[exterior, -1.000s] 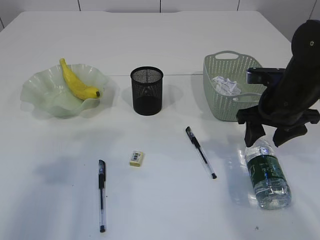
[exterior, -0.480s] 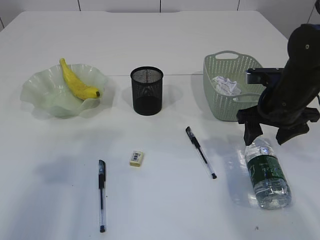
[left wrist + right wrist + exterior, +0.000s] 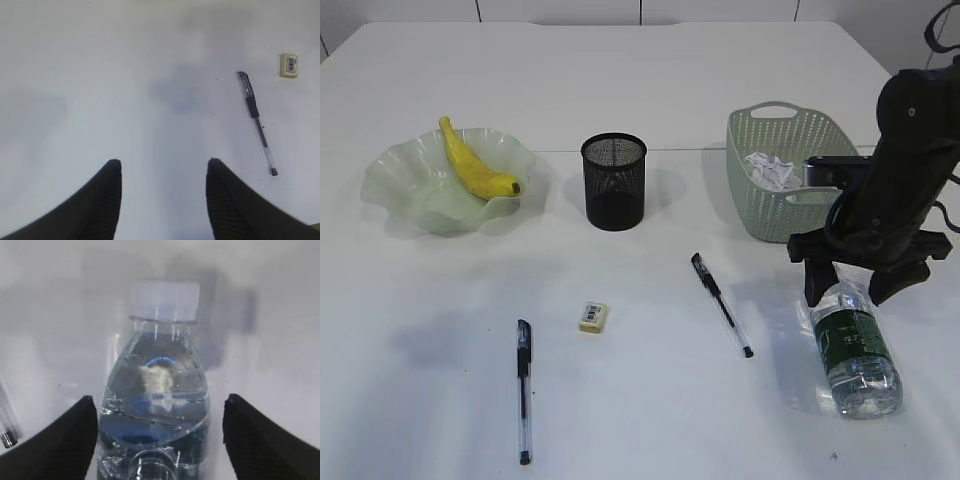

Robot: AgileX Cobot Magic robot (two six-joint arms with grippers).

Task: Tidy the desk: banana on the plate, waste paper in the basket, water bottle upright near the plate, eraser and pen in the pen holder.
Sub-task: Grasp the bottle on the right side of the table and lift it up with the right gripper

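A clear water bottle (image 3: 853, 350) with a dark label lies on its side at the right front, cap toward the basket; it also shows in the right wrist view (image 3: 156, 390). My right gripper (image 3: 852, 287) is open, its fingers straddling the bottle's neck end (image 3: 159, 407), apart from it. The banana (image 3: 472, 165) lies on the green plate (image 3: 395, 170). Crumpled paper (image 3: 770, 170) is in the green basket (image 3: 760, 215). Two pens (image 3: 523, 385) (image 3: 722, 303) and the eraser (image 3: 593, 316) lie on the table. The black mesh pen holder (image 3: 614, 180) stands mid-table. My left gripper (image 3: 164, 167) is open and empty over bare table.
The left wrist view shows one pen (image 3: 257, 120) and the eraser (image 3: 289, 65) to the right of the left gripper. The basket stands right behind the right arm. The left arm is not seen in the exterior view.
My right gripper has come down and slightly left over the bottle's neck end. The bottle and the other things have not moved.
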